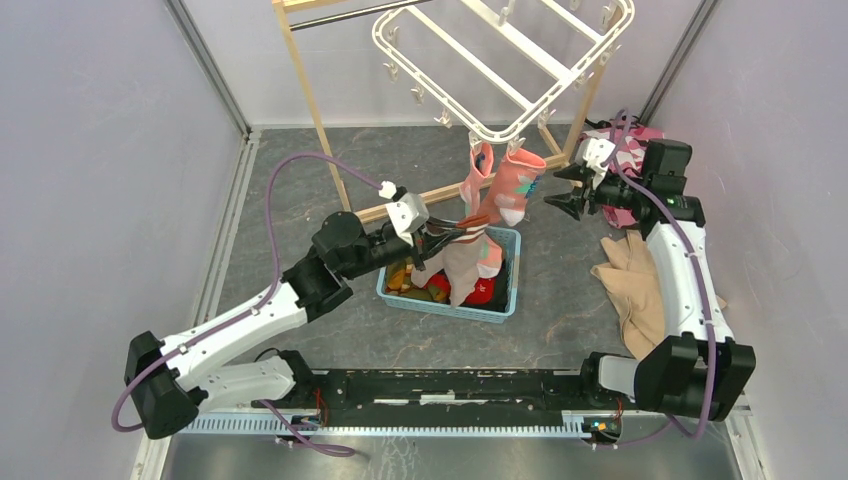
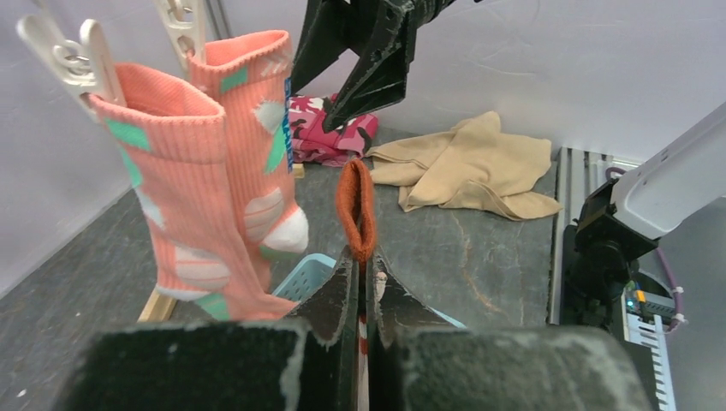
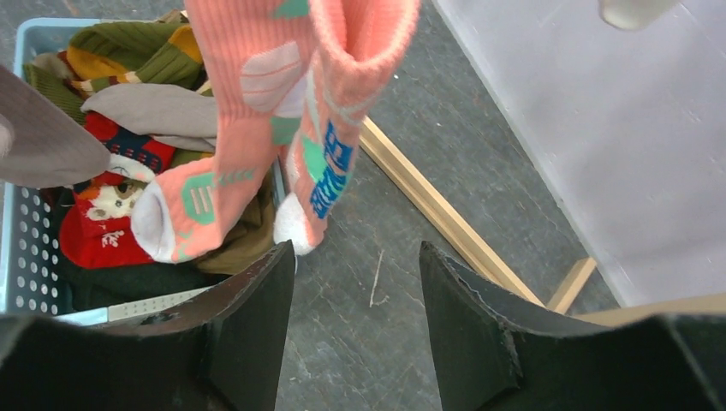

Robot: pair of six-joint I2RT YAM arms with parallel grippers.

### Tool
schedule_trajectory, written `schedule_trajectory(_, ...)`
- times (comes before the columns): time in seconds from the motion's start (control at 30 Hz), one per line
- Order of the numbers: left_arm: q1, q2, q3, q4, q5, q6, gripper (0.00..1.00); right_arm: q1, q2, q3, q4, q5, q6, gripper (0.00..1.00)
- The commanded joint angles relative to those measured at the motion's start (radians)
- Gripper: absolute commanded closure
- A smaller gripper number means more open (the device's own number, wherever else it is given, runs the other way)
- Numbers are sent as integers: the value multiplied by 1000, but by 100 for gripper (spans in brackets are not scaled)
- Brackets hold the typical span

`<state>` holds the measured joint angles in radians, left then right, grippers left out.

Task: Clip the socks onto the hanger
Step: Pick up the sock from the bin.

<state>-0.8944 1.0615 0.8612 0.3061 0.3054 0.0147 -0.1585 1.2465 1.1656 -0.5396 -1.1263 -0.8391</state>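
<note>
The white hanger [image 1: 505,60] hangs tilted at the back. Two salmon-pink socks [image 1: 508,185] hang from clips on its near rim, above the blue basket [image 1: 450,305]. The left gripper [image 1: 462,232] is clamped on a sock with rust-red cuff [image 2: 356,210], over the basket. The right gripper [image 1: 553,190], jaws apart, is beside the salmon-pink socks.

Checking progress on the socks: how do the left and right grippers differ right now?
The left gripper is shut on a sock; the right gripper is open and empty. The left sits above the blue basket; the right faces the clipped pink socks. Both hover near those socks.
</note>
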Motion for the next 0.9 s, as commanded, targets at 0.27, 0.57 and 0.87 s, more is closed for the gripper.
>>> schedule_trajectory(0.27, -3, -71, 18, -50, -67, 83, 98, 196, -30, 22, 266, 116, 299, 37)
schedule_trajectory(0.57, -3, -116, 0, -45, -84, 70, 98, 317, 19, 147, 359, 222, 417, 51)
schedule_trajectory(0.87, -3, -180, -24, -47, -111, 70, 98, 488, 132, 313, 326, 364, 423, 53)
